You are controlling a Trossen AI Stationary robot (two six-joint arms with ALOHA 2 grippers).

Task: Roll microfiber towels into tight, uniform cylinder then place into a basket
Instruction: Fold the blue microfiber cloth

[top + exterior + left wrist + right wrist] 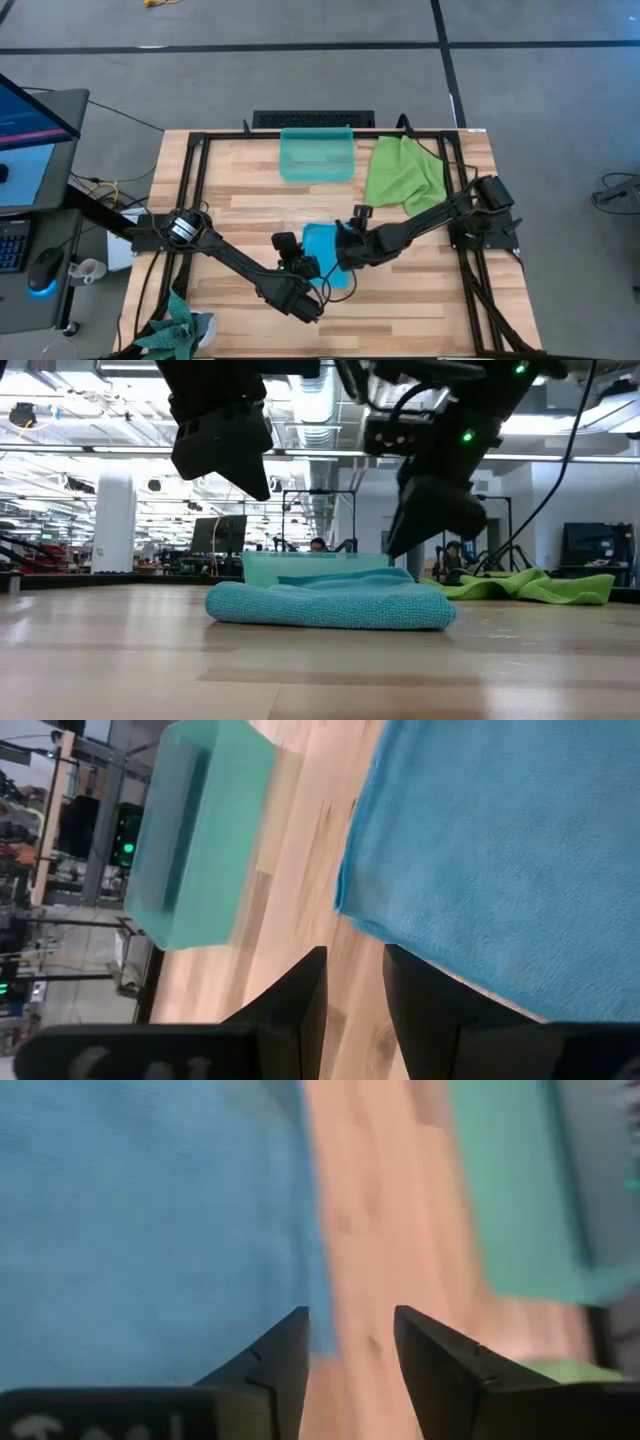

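Wooden counter [420, 290], both end effectors spread and empty: left end effector [355, 990] above the blue towel's [322, 250] left edge, right end effector [350, 1345] beside it. Towel lies mid-counter, folded flat; lime towel [405, 172] and basket [316, 154] at the far edge. I'd pinch 1 edge evenly, roll tight. No readable labels.

No readable text anywhere

Nothing legible is showing on the blue towel [322, 250], the basket [317, 155] or the wooden table [400, 300]; the monitor [25, 112] at the table's left is displaying content too small to read.
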